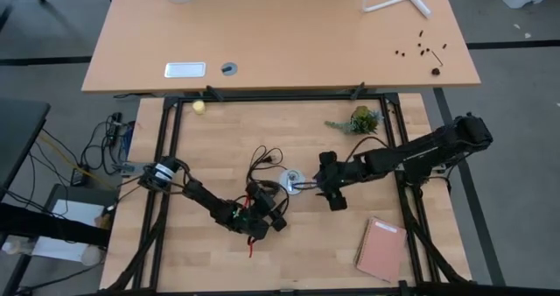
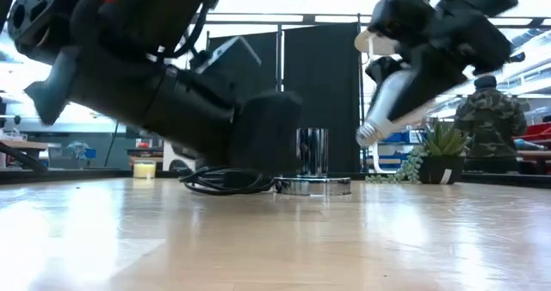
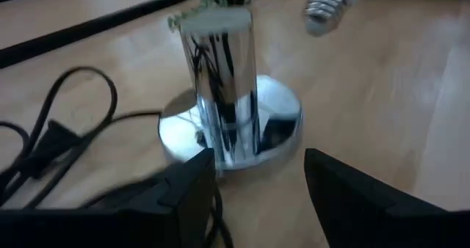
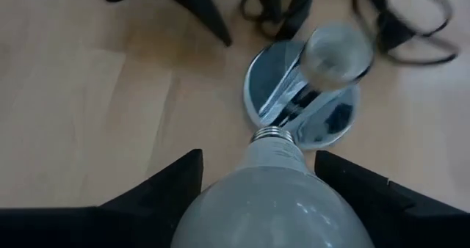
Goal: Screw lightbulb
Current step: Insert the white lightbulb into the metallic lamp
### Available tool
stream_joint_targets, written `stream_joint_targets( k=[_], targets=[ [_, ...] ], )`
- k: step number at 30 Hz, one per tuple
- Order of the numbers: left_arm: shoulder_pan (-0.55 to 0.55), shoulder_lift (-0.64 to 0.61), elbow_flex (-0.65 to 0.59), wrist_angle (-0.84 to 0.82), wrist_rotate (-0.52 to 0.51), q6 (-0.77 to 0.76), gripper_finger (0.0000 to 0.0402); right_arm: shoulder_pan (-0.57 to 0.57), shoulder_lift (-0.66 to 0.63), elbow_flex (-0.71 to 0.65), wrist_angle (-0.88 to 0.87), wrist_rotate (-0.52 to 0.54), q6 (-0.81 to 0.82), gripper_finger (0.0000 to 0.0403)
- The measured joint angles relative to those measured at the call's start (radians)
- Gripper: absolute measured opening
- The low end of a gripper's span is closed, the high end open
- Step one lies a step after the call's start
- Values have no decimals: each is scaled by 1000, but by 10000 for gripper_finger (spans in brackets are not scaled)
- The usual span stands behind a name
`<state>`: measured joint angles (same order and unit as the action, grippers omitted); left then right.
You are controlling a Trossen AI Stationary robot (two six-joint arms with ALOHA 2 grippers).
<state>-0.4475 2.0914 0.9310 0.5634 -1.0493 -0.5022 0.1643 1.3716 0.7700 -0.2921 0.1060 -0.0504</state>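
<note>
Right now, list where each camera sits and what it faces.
High: overhead, straight down; both arms, left claw by the socket.
Low: table height, level; right claw holding the lightbulb.
Left wrist: behind open fingers, facing the socket.
Right wrist: behind fingers gripping the lightbulb.
Shared: both wrist views show socket and lightbulb.

The socket [image 3: 233, 108] is showing mirror-bright polished metal, reflecting its surroundings. The lightbulb [image 4: 272, 197] is looking smooth, matt white, with a ribbed metallic screw base. The desk [image 2: 275, 239] is showing pale, lightly glossy wood grain. The fingers [image 4: 169, 186] are appearing matt black.
</note>
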Motion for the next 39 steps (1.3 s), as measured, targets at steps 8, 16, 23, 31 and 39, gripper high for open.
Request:
stream_joint_targets(
  k=[8, 16, 23, 31, 39],
  targets=[
    [41, -33, 0, 17, 58, 101, 214, -93, 0, 127, -76, -98, -38, 266],
    [127, -33, 1, 24, 160, 136, 214, -122, 50, 253, -205, -134, -80, 266],
    [135, -35, 1, 73, 148, 209, 214, -140, 152, 364, -292, -168, -132, 266],
    [136, -36, 1, 104, 110, 232, 231, -167, 265, 461, -353, -208, -185, 268],
    [181, -22, 0, 97, 156, 241, 286, -195, 303, 528, -425, -237, -196, 268]
  ],
)
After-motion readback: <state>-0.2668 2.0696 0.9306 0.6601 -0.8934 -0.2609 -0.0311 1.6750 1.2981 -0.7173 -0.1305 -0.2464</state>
